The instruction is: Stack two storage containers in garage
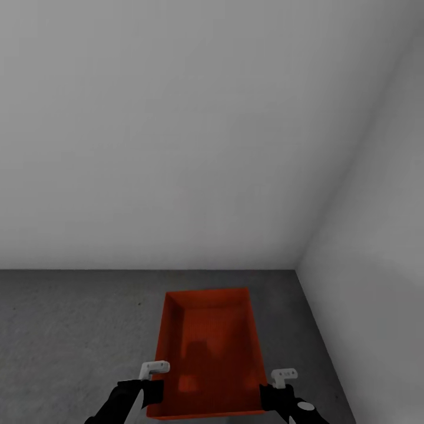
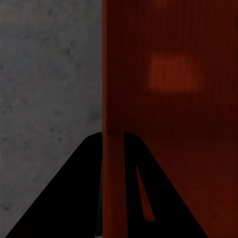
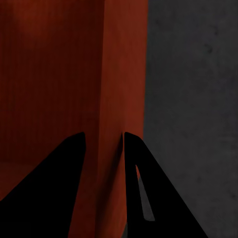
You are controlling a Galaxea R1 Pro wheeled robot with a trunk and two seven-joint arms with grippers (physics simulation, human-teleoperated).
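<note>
One rust-red, open-top storage container (image 1: 209,347) is in the head view near a corner of the garage, over the dark grey concrete floor (image 1: 70,330). My left gripper (image 1: 156,387) grips its left long wall near the closest end, and my right gripper (image 1: 268,391) is at the right long wall opposite. In the left wrist view the left gripper (image 2: 110,135) has one black finger on each side of the red wall (image 2: 168,99), shut on it. The right gripper's fingers stand wider apart at the other wall (image 3: 116,74), not shut on it. I cannot tell whether the container rests on the floor or hangs just above it.
Plain white-grey walls meet in a corner (image 1: 297,265) just beyond and to the right of the container. The right wall (image 1: 377,265) runs close along the container's right side. Bare concrete stretches to the left.
</note>
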